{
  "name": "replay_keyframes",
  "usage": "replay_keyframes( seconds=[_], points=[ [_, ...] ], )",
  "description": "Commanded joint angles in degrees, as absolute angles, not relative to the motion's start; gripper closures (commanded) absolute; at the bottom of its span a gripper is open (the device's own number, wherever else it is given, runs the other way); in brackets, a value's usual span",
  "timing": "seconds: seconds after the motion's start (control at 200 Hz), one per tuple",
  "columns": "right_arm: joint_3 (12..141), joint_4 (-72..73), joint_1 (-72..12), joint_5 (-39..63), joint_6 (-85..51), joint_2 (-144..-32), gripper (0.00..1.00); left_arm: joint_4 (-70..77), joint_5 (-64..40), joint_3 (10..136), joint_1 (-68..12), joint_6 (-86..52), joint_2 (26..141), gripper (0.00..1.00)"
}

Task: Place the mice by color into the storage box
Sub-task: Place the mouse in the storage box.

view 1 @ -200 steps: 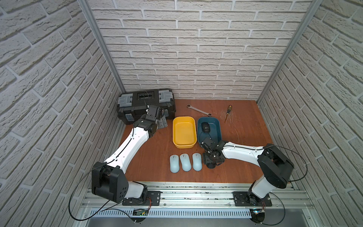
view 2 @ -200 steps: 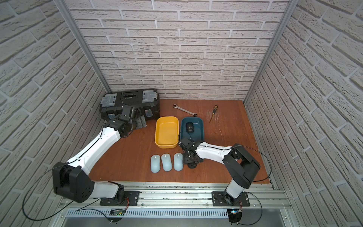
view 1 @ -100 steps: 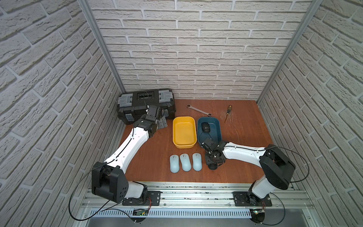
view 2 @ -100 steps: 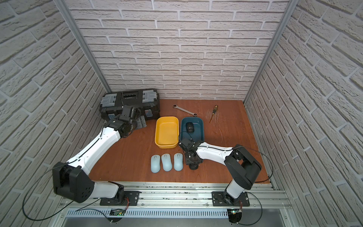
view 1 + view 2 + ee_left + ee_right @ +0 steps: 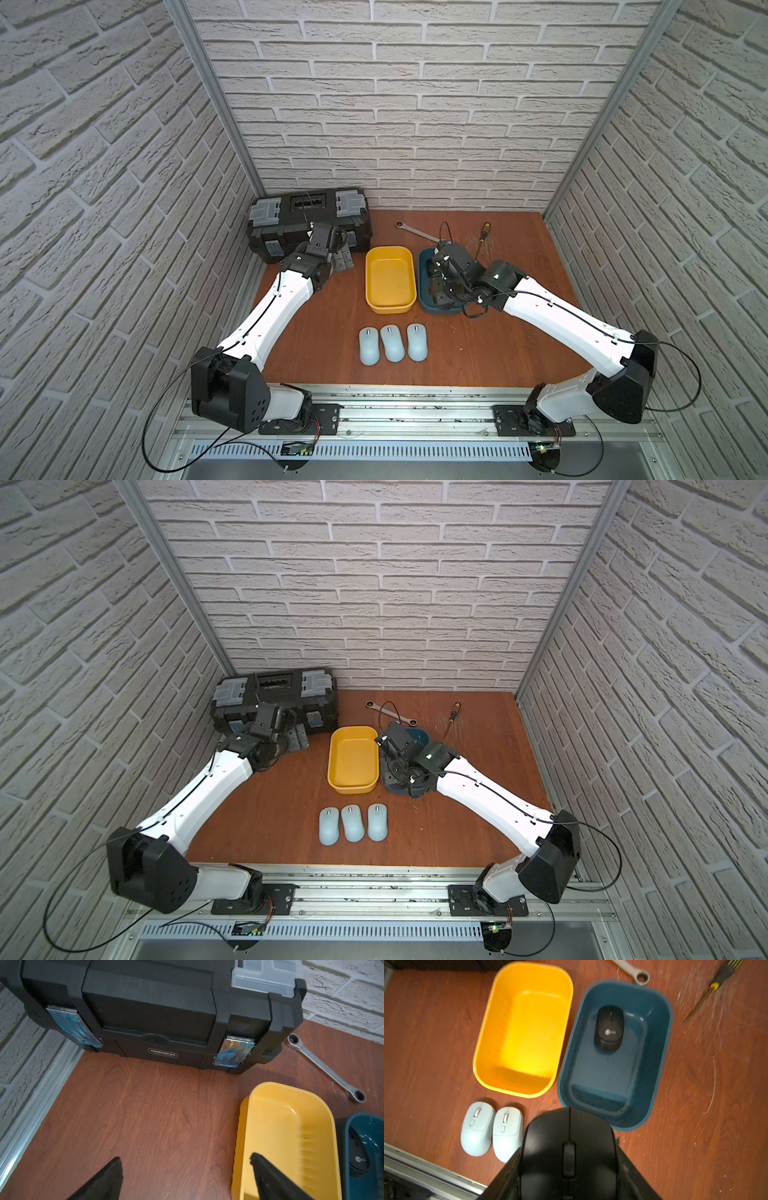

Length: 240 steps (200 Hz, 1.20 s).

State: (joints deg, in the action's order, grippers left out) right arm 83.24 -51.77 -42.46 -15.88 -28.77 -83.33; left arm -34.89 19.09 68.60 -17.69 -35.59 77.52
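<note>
Three pale blue mice [image 5: 392, 343] [image 5: 353, 823] lie side by side on the table in front of the bins. One black mouse [image 5: 610, 1028] with a white logo rests inside the blue bin [image 5: 664, 1043]. My right gripper [image 5: 569, 1157] is shut on a second black mouse [image 5: 569, 1138] and holds it in the air at the bin's near end. In both top views that gripper [image 5: 440, 286] [image 5: 395, 766] hangs over the blue bin [image 5: 428, 305], its wrist hiding the held mouse. The yellow bin [image 5: 388, 250] is empty. My left gripper [image 5: 185, 1157] stands open over bare table.
A black toolbox [image 5: 309, 216] sits at the back left, just beyond my left gripper [image 5: 341, 258]. A wrench [image 5: 415, 230] and a screwdriver [image 5: 482, 237] lie behind the bins. The metal rail [image 5: 395, 395] runs along the table's front edge.
My right gripper closed on the black mouse beside the pale blue ones, lifted it and carried it back over the blue bin. The left arm has not moved.
</note>
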Motion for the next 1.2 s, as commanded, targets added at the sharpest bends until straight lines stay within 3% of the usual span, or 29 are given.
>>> replay_keyframes(
  seconds=[0.0,0.645,1.195],
  points=[
    [87.60,-51.79,-40.18,-19.76,-22.78,-84.58,0.52,-34.88,19.87,68.03,-17.36,-34.95,75.52,0.02],
    [91.77,-38.13,-27.76,-13.29,-21.04,-100.77,0.50,-35.94,20.47,69.08,-16.70,-34.26,75.05,0.02],
    [86.47,-37.13,-26.22,-10.24,-23.82,-110.59,0.51,-35.00,19.52,67.30,-16.14,-33.72,75.10,0.02]
  ],
)
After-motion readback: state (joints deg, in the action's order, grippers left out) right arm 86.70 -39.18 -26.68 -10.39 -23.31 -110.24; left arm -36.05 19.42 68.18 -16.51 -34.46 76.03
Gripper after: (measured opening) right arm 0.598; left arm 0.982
